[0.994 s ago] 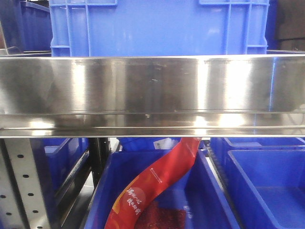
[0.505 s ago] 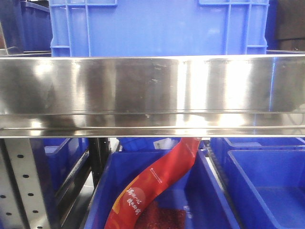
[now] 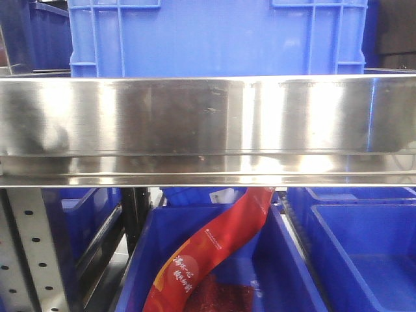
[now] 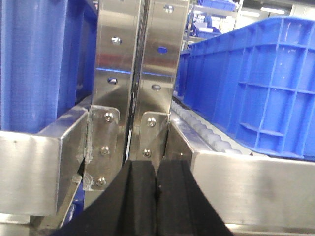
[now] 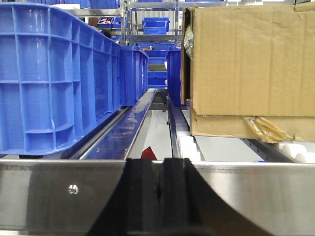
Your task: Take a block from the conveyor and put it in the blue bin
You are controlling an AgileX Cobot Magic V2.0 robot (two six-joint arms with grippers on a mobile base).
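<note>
The left gripper (image 4: 156, 189) has its black fingers pressed together, empty. The right gripper (image 5: 158, 189) is likewise closed on nothing.

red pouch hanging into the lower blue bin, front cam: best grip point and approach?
Grip the red pouch mid-span, probably from above and the front. It droops as a flat curved strip from under the steel rail into the blue bin; its top end is hidden, so pinch across the flat faces.
</note>
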